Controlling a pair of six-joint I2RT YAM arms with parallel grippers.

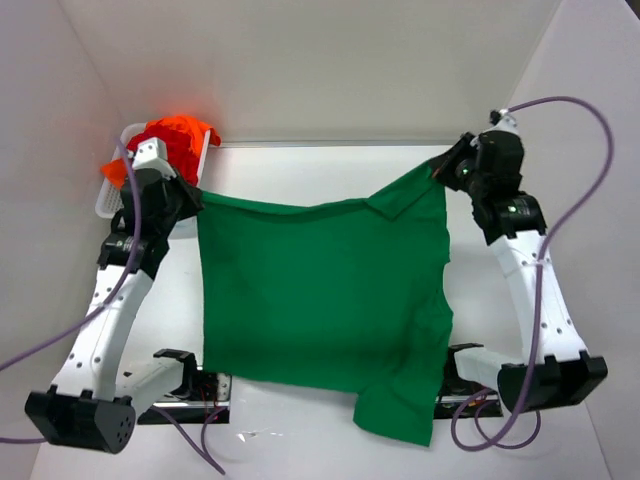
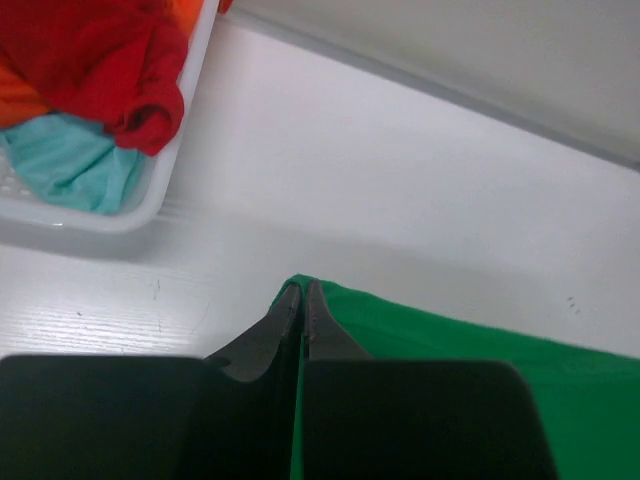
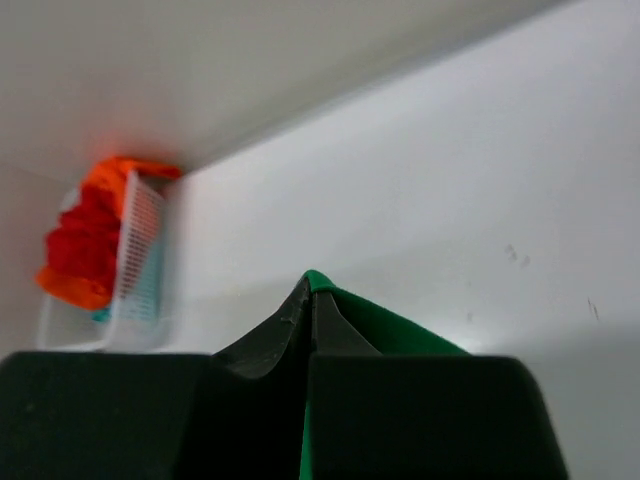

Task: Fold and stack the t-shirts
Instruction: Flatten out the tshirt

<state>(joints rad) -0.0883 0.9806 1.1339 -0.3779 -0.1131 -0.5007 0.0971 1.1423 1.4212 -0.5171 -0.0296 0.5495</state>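
Top external view, starting close to the arm bases: one sleeve of the green t-shirt is hanging over the near edge of the white table at about 5 o'clock. The rest of the shirt is spreading wide across the middle of the table.

At about 10 o'clock the left claw is pinching the shirt's far left corner. At about 2 o'clock the right claw is pinching the far right corner. The cloth edge between them is sagging a little.

Looking down the left wrist, the left claw is squeezing tight, with green cloth showing between its two black fingers. Looking down the right wrist, the right claw is squeezing tight on the green cloth in the same way.

Farther back, at about 11 o'clock, the white basket is sitting in the table's far left corner. The red t-shirt, the orange t-shirt and the teal t-shirt are bunching up inside it.

Purple cables are looping off the arms. Plain white walls are standing around the table.
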